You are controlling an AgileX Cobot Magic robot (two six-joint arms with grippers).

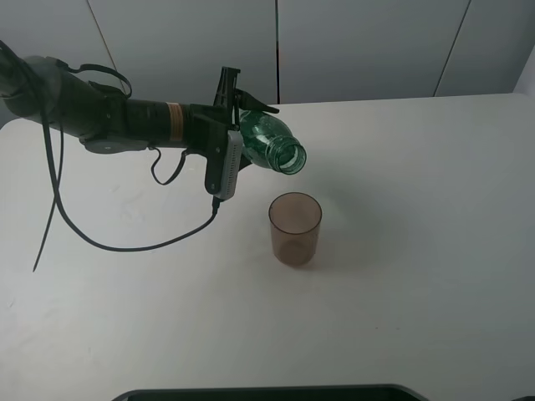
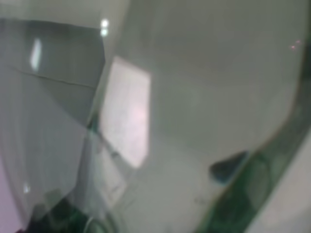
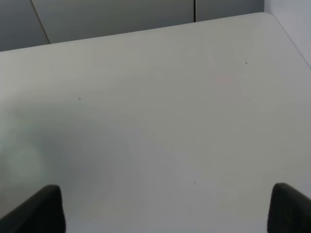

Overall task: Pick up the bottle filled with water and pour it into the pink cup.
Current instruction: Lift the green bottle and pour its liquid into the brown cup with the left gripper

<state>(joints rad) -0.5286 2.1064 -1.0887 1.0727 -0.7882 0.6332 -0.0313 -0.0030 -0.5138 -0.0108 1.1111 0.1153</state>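
Note:
The green-tinted clear bottle [image 1: 272,144] is held tipped almost on its side, its open mouth pointing down and to the right, just above and behind the pink cup [image 1: 295,228]. My left gripper [image 1: 237,142] is shut on the bottle's body. The cup stands upright on the white table [image 1: 418,251]. No stream of water shows. In the left wrist view the bottle [image 2: 194,145] fills the frame, blurred. My right gripper [image 3: 165,208] is open; only its two dark fingertips [image 3: 39,208] show, above bare table. It is out of the exterior high view.
A black cable [image 1: 142,246] loops from the left arm down onto the table left of the cup. A dark edge [image 1: 267,393] runs along the front of the table. Grey wall panels stand behind the table.

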